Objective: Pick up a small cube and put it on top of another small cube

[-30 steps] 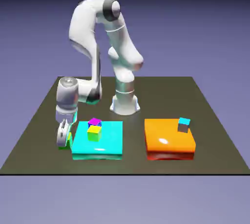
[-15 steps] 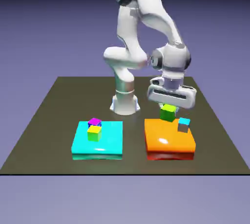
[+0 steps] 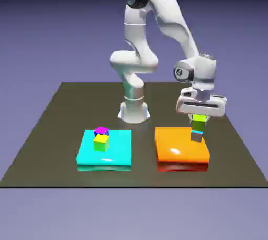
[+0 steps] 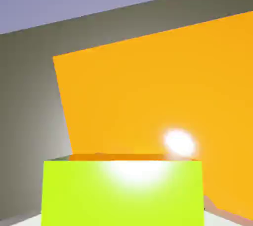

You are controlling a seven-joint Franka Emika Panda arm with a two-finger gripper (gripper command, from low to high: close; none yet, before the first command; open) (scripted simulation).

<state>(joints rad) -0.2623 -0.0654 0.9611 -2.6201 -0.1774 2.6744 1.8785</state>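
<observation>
Watching gripper [image 3: 199, 120] from here: fingers hold lime cube [image 3: 198, 122] between tips, cyan-topped cube [image 3: 196, 136] directly below them on orange slab [image 3: 181, 146]. Contact between cubes unclear; I'd check vertical alignment before fully letting go.

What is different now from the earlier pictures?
The hand has carried the green cube over to the exterior view's right, from beside the cyan slab to above the grey-sided cube. The orange slab, yellow-topped cube and magenta-topped cube stayed put.
</observation>
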